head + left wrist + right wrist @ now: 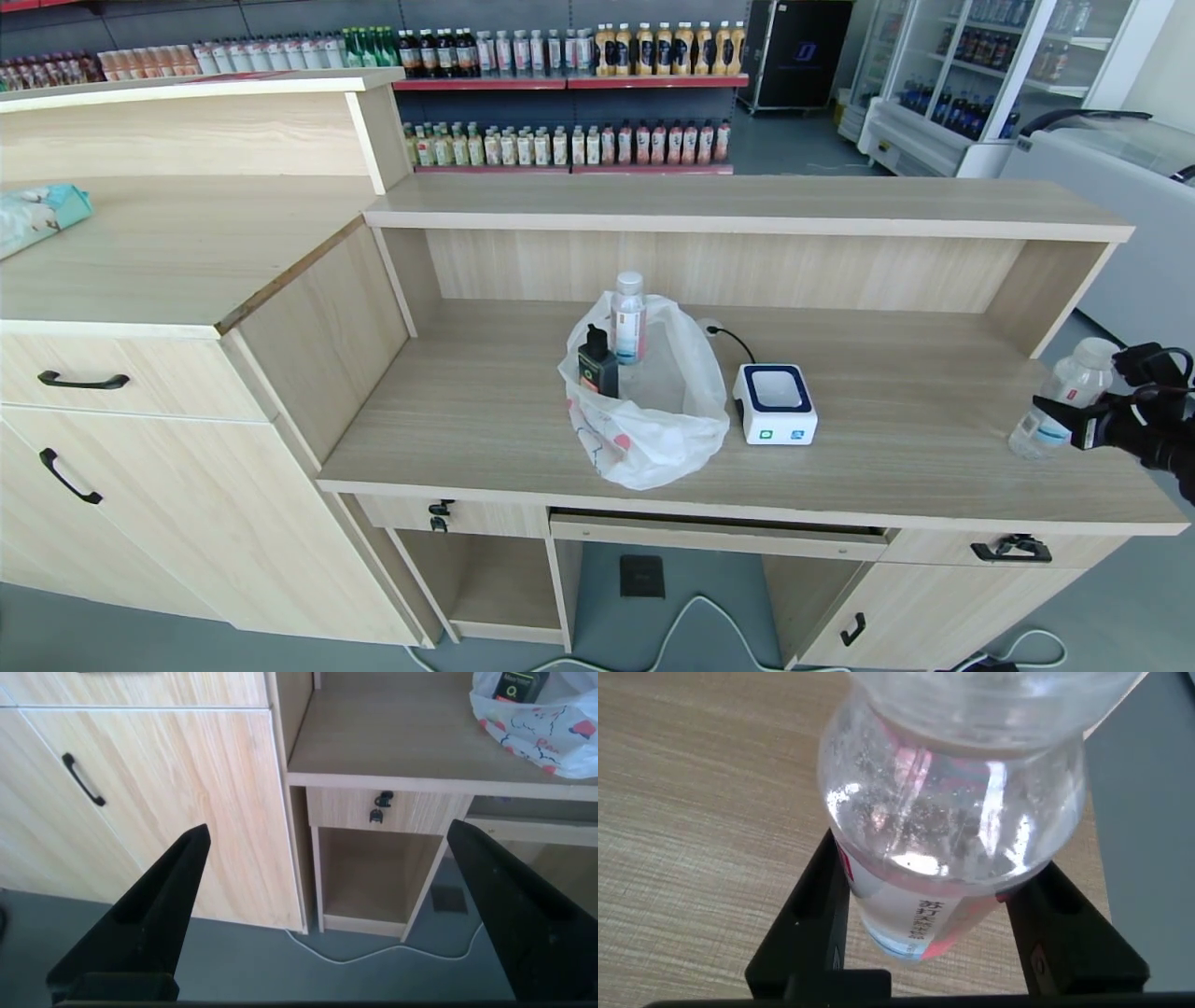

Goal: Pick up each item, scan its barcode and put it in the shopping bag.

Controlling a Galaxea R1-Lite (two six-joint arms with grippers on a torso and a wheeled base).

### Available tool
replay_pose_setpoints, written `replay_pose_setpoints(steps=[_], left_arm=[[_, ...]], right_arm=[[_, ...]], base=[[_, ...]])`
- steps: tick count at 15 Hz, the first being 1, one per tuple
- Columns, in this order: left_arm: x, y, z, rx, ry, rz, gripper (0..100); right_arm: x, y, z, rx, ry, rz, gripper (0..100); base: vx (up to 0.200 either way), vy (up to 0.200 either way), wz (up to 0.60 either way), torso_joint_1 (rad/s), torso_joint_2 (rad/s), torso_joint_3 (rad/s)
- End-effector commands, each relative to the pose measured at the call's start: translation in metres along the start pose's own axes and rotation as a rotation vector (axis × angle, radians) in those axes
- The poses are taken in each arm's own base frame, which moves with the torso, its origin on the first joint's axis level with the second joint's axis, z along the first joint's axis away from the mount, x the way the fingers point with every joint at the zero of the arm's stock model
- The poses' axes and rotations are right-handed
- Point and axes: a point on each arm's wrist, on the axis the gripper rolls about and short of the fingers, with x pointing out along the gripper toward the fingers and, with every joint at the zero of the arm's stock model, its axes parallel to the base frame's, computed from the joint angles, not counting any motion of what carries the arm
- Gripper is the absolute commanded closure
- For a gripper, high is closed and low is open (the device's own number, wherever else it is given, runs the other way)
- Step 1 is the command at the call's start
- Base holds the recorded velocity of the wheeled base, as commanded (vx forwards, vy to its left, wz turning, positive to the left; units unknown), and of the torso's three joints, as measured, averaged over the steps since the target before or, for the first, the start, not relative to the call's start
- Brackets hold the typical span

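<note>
Obs: right gripper [1075,422] pinching a clear bottle [1064,392] over the counter [896,429].
The bottle sits tilted between both fingers [814,917]. The scanner [775,403] lies to this gripper's left, with the plastic bag [658,425] just beyond, holding a second bottle [629,319] and a dark pump bottle. The left gripper [327,905] is spread wide, nothing between, facing the cabinet front [187,812].

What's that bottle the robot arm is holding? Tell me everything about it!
It's a clear plastic bottle with a white cap and a pink-and-white label; tiny bubbles speckle its wall. The right gripper is shut on it, black fingers on both sides. It leans tilted over the right end of the counter; whether its base touches the wood is unclear.
</note>
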Motion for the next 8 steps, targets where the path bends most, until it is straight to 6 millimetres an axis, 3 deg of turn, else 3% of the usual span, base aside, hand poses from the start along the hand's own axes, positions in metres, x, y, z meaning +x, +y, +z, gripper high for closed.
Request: replay_pose_setpoints(steps=[1, 3, 5, 6, 8], left_arm=[[0.0, 0.0, 0.0, 0.0, 0.0, 0.0, 0], [0.0, 0.0, 0.0, 0.0, 0.0, 0.0, 0], [0.0, 0.0, 0.0, 0.0, 0.0, 0.0, 0], [0.0, 0.0, 0.0, 0.0, -0.001, -0.001, 0], [0.0, 0.0, 0.0, 0.0, 0.0, 0.0, 0]], right_arm=[[-0.006, -0.001, 0.028, 0.014, -0.04, -0.005, 100], [-0.026, 0.015, 0.09, 0.114, -0.052, 0.038, 100], [-0.069, 0.055, 0.175, 0.245, -0.036, 0.131, 100], [-0.088, 0.077, 0.204, 0.268, -0.044, 0.191, 100], [-0.11, 0.113, 0.23, 0.232, -0.098, 0.351, 100]], base=[[0.0, 0.0, 0.0, 0.0, 0.0, 0.0], [0.0, 0.0, 0.0, 0.0, 0.0, 0.0], [0.0, 0.0, 0.0, 0.0, 0.0, 0.0], [0.0, 0.0, 0.0, 0.0, 0.0, 0.0], [0.0, 0.0, 0.0, 0.0, 0.0, 0.0]])
